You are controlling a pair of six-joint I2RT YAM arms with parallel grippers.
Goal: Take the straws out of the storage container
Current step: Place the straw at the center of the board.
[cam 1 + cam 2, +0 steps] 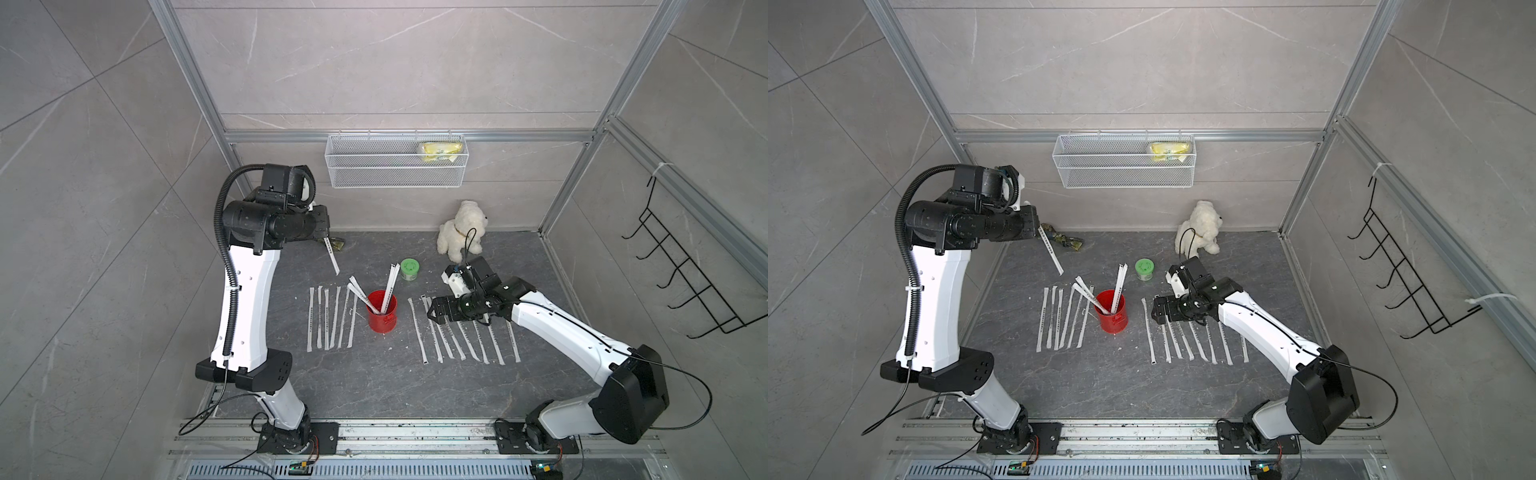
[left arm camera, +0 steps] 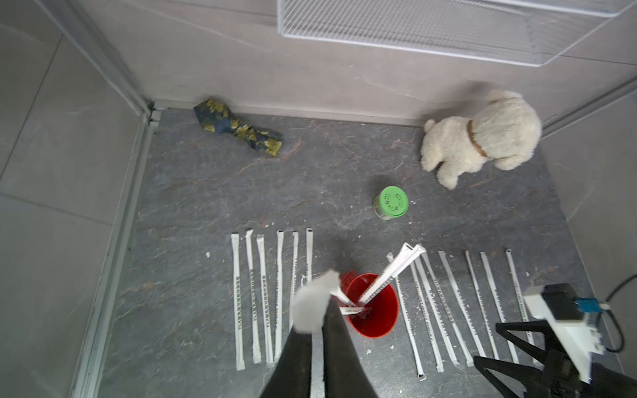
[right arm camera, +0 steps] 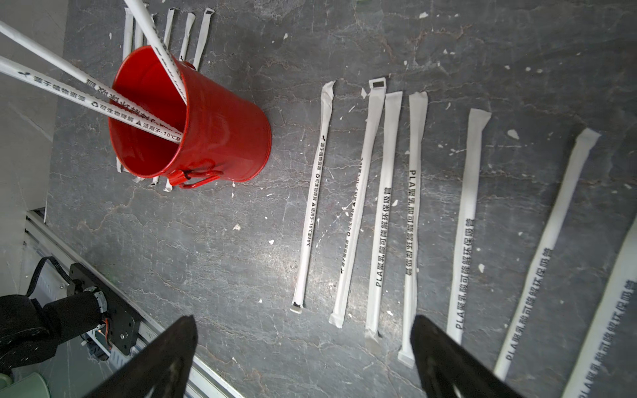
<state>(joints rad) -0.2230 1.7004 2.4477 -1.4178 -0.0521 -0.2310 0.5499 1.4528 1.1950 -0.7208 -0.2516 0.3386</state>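
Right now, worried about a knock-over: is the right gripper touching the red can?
Apart. In a top view, bare floor and one lying straw separate the right gripper from the red can; the right wrist view agrees.

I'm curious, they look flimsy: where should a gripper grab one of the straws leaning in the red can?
Pinch the straw by its upper part, standing clear above the can rim, from above, jaws across its thin shaft. It leans on the rim, so lifting along that slant is probably cleanest. The open right gripper is close.

Glossy red metal can [image 3: 224, 138], matt paper-wrapped straws [image 3: 382, 206], rough veined stone-look tabletop [image 3: 206, 241], fluffy plush dog [image 2: 448, 144]
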